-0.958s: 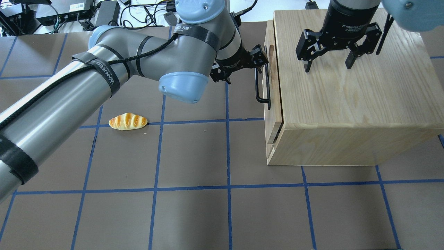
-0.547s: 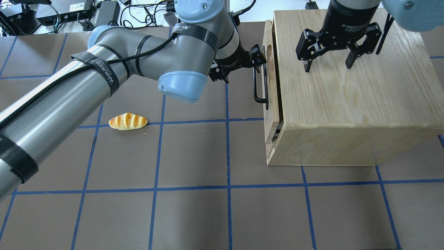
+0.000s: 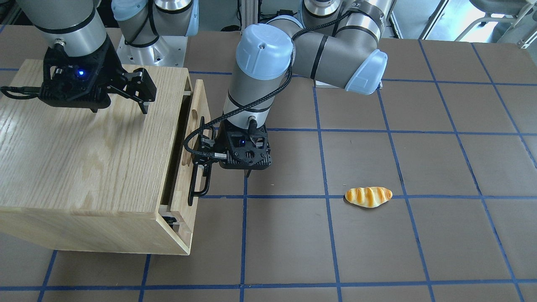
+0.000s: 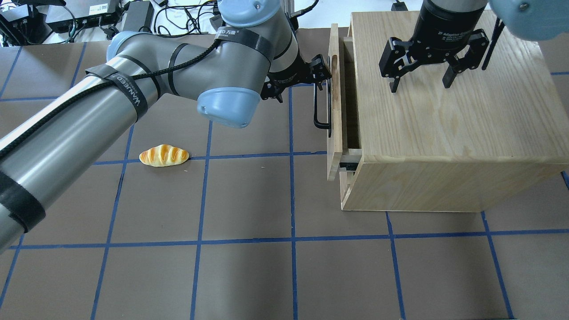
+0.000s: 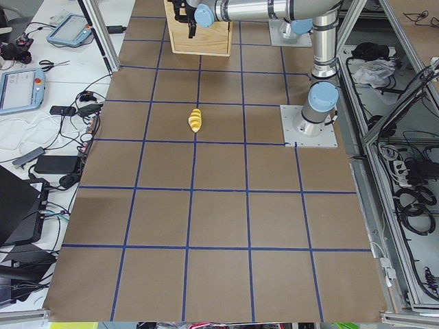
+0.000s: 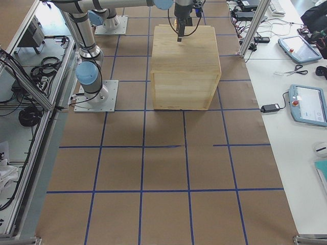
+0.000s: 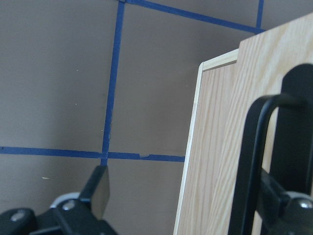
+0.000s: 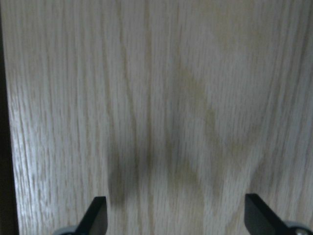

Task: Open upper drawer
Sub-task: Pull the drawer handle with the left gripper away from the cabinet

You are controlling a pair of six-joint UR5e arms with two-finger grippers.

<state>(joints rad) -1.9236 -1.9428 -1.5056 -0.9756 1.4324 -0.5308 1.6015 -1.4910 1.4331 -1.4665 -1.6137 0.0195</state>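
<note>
The upper drawer point(image 4: 334, 102) of the pale wooden cabinet point(image 4: 444, 133) stands a little way out, with a dark gap behind its front panel point(image 3: 193, 138). Its black bar handle point(image 4: 316, 106) faces the table's middle. My left gripper point(image 4: 302, 84) points down beside the panel, open, with one finger hooked behind the handle point(image 7: 247, 166); the other finger point(image 7: 98, 191) hangs free over the mat. My right gripper point(image 4: 420, 84) is open and empty, just above the cabinet's top point(image 8: 171, 98).
A toy bread roll point(image 4: 163, 155) lies on the brown mat left of the cabinet in the top view, right of it in the front view point(image 3: 368, 196). My left arm point(image 4: 133, 98) spans the table's left half. Cables and boxes point(image 4: 89, 18) sit beyond the far edge.
My left gripper moved left, away from the cabinet, and the drawer slid out with it, from almost flush to a clear gap. The right gripper has not moved.
</note>
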